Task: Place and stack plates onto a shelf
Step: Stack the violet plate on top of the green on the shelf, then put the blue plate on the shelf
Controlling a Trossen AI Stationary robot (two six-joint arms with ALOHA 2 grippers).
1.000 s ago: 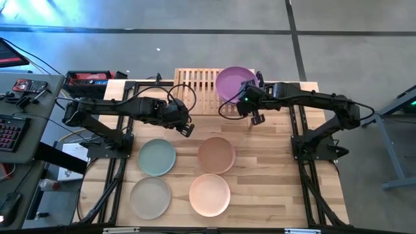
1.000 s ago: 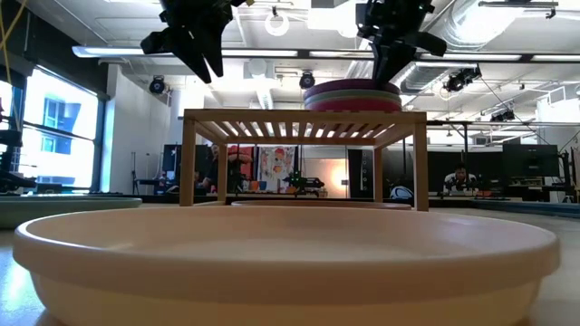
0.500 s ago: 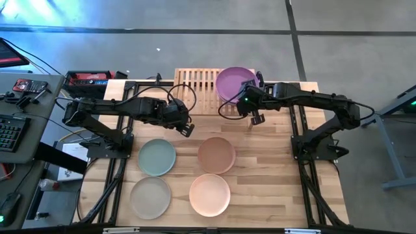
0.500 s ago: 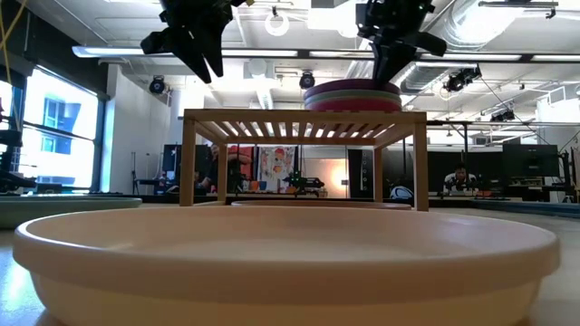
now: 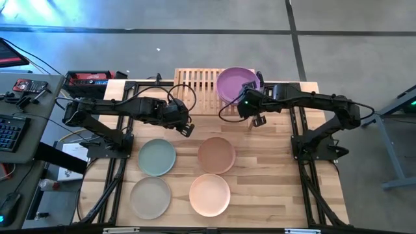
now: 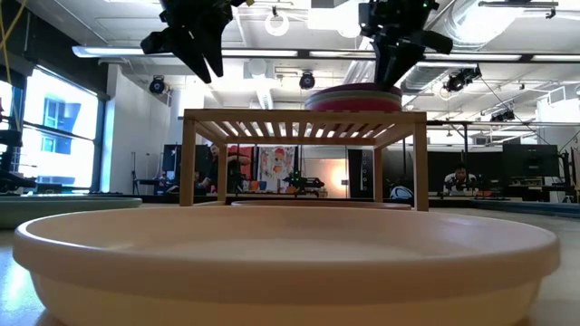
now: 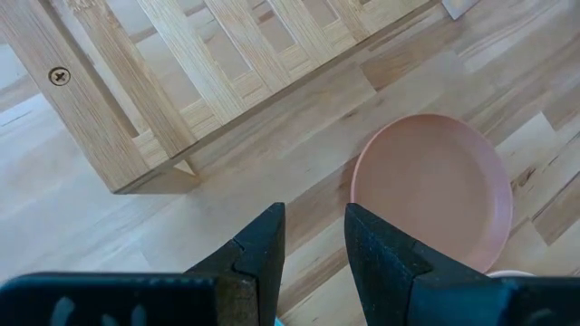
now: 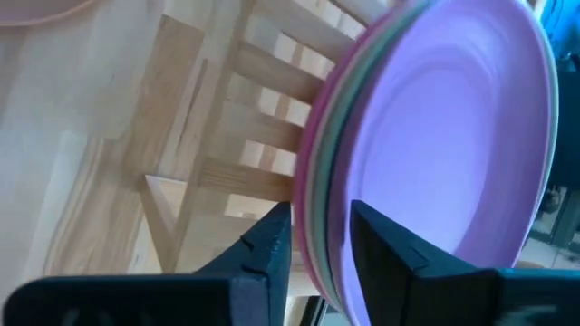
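- Wooden desk (image 5: pixel 273 182) carries the shelf (image 5: pixel 195 81) at its far edge.
- Plates (image 5: pixel 235 82) are stacked on the shelf's right end.
- Right gripper (image 5: pixel 255 117), at the stack's near rim, fingers loosened, holds nothing.
- Left gripper (image 5: pixel 188 128) waits released, beside the shelf's near left corner.

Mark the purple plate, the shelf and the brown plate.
purple plate (image 5: pixel 233 82): high view, middle of its face.
shelf (image 5: pixel 194 84): high view, bare slats on its left half.
brown plate (image 5: pixel 216 155): high view, its centre.
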